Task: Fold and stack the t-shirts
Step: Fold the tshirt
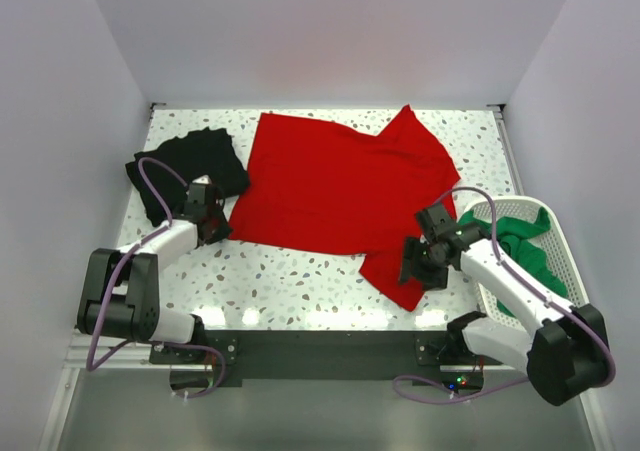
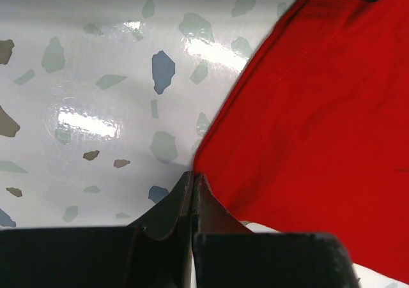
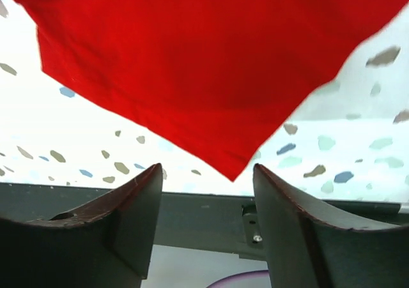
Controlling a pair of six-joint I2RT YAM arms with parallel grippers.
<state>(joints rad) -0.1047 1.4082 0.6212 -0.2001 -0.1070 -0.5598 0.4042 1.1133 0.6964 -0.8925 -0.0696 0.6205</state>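
The red t-shirt (image 1: pixel 340 186) lies spread flat across the middle of the table. My left gripper (image 1: pixel 214 225) sits at its near left corner, jaws shut, and that corner runs into the fingertips in the left wrist view (image 2: pixel 193 174). My right gripper (image 1: pixel 412 271) is open beside the shirt's near right sleeve. In the right wrist view (image 3: pixel 208 166) a pointed corner of the red t-shirt (image 3: pixel 211 64) lies just beyond the gap between the fingers, not touching them. The black t-shirt (image 1: pixel 190 166) lies bunched at the back left. The green t-shirt (image 1: pixel 525 246) lies in the basket.
The white perforated basket (image 1: pixel 563 239) stands at the table's right edge, right beside my right arm. A dark rail (image 1: pixel 320 346) runs along the near edge between the arm bases. White walls close in the table on three sides.
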